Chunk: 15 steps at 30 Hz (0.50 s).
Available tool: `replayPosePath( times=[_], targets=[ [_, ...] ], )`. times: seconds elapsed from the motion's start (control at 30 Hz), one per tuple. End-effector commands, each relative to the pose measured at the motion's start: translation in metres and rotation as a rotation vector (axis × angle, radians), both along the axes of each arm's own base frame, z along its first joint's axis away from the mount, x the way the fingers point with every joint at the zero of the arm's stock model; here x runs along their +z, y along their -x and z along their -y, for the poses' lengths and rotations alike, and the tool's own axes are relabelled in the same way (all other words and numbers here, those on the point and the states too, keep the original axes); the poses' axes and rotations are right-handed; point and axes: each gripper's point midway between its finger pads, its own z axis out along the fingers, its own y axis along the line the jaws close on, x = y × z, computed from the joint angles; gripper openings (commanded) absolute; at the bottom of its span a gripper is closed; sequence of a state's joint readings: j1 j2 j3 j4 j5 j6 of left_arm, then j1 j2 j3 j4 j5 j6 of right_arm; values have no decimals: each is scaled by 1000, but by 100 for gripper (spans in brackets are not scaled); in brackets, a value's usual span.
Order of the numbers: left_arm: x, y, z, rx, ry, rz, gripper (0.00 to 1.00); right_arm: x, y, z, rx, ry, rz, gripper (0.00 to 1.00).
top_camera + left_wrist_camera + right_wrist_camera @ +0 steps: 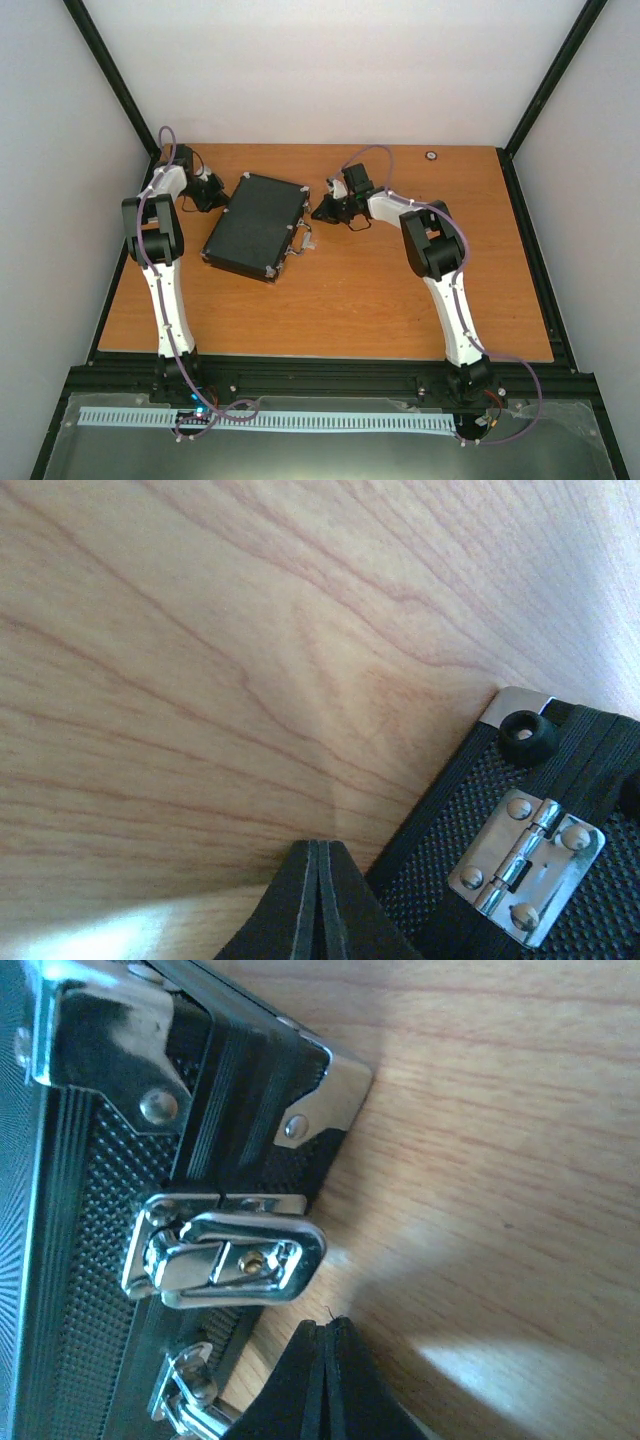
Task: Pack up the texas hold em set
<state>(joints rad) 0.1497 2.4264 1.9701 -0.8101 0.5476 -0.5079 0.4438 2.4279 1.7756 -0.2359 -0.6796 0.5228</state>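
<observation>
The flat black case [256, 225] with silver corners lies closed on the wooden table, tilted. My left gripper [212, 195] is shut and empty at the case's left hinge side; the left wrist view shows its tips [320, 846] pressed together beside a silver hinge [525, 865]. My right gripper [322, 212] is shut and empty at the case's right side; the right wrist view shows its tips [326, 1324] just below a silver latch [225, 1258] lying flat on the case wall [100, 1290]. The handle [301, 238] sticks out on that side. One small round disc shows near the table's far edge.
A small round object [432, 155] lies near the table's far edge. Black frame posts stand at the back corners. The table's front edge meets a black rail by the arm bases.
</observation>
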Motion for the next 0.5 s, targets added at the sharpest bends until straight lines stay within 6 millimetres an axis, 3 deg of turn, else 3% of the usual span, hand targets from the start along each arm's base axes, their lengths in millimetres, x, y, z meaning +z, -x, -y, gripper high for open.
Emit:
replayPosePath(
  times=[0.0, 0.23, 0.47],
  targets=[
    [-24, 8, -3, -7, -14, -60, 1, -23, 4, -6, 4, -10, -61, 3],
    [-27, 7, -2, -5, -7, -64, 1, -27, -5, -12, -5, 3, -69, 4],
    [-31, 10, -1, -6, -3, -74, 1, -36, -4, -32, 26, 17, -90, 4]
  ],
)
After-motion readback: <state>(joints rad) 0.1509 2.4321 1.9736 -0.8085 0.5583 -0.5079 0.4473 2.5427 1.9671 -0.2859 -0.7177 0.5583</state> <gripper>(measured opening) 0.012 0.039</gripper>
